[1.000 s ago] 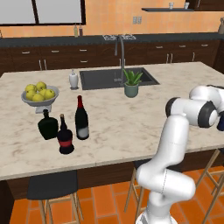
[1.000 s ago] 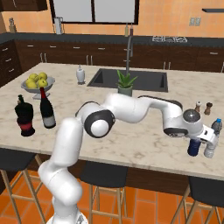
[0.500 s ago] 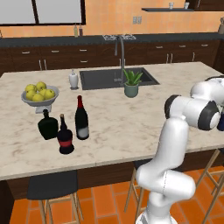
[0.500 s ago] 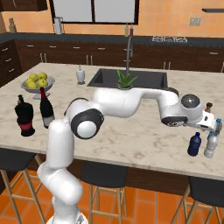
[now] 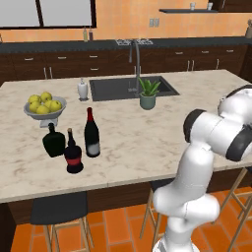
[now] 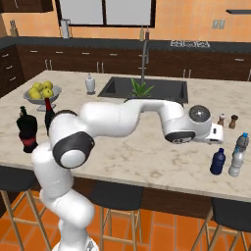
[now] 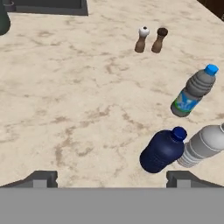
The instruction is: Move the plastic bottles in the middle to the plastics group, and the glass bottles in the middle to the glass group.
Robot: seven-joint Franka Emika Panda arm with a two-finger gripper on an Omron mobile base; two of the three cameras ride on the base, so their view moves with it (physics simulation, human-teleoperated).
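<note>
The small blue bottle (image 7: 164,150) with a dark cap stands on the marble counter, close to a clear plastic bottle (image 7: 203,145). A second clear bottle (image 7: 194,92) with a blue cap stands just beyond. My gripper (image 7: 112,179) is open and empty, above and beside the blue bottle (image 6: 217,162); the gripper (image 6: 218,135) hovers up-left of it. The tall wine bottle (image 5: 91,134) stands at the counter's far end beside the squat green flask (image 5: 53,141) and the black red-banded bottle (image 5: 74,153).
Salt and pepper shakers (image 7: 150,40) stand behind the plastic bottles. A fruit bowl (image 5: 43,106), a white dispenser bottle (image 5: 82,89), a potted plant (image 5: 147,93) and the sink (image 5: 125,87) lie along the back. The counter's front edge is close to the blue bottle.
My hand has lifted off the clear bottle beside the blue one and drawn up and back from it. The blue bottle stays standing by the clear bottles.
</note>
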